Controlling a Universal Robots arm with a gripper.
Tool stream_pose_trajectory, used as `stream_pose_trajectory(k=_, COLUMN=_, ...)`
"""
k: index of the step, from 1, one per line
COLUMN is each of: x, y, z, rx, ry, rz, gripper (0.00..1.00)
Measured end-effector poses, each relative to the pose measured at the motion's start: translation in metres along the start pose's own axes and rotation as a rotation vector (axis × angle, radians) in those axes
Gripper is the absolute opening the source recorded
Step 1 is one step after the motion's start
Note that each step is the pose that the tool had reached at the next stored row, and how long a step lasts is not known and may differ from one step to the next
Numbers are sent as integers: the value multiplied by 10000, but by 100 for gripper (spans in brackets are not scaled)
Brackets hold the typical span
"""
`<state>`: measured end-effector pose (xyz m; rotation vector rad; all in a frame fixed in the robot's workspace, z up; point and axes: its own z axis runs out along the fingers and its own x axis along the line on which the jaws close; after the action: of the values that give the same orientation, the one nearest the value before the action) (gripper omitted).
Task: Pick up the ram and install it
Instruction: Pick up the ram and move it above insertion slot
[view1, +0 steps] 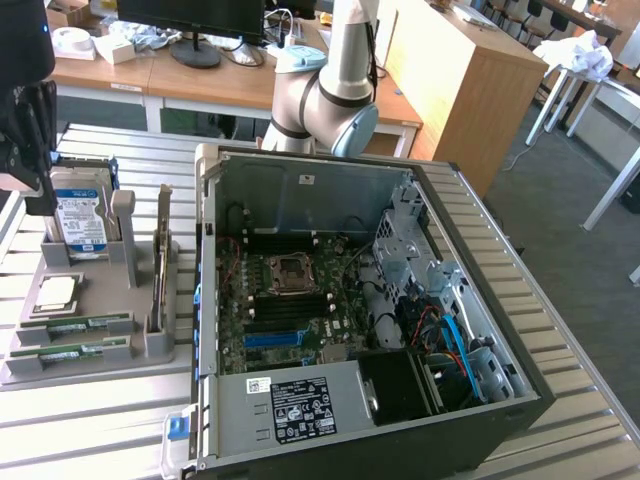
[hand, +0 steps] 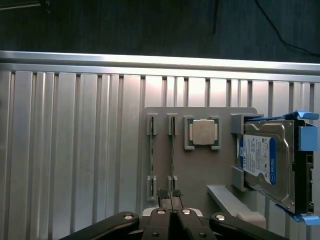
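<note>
looking down from the wrist past an end effector (hand: 169, 194), fingertips pressed together with nothing between them, hanging above a grey holder tray (hand: 200, 170) on a ribbed metal bench (hand: 75, 150). standing on edge in the tray's slots: the ram (hand: 172, 150), a long thin green stick in line with the closed tips, just beside a second stick (hand: 151, 150) like it. further along the tray, a square silver processor (hand: 202, 132) and a hard drive (hand: 265, 160). to the exterior view's right of the tray, an open computer case (view1: 300, 195) with a blue slot strip (view1: 272, 338) on the motherboard. probably light and stiff, yet thin and fragile. best pinched across the board's flat faces along the exposed top edge, near the middle, clear of the chips and the contact edge down in the slots.
</note>
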<state>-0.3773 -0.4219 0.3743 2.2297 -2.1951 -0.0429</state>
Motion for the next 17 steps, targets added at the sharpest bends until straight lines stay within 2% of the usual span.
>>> stream_pose_trajectory(k=17, x=-11, y=0, z=0, rx=2, ry=0, rz=-2, gripper=11)
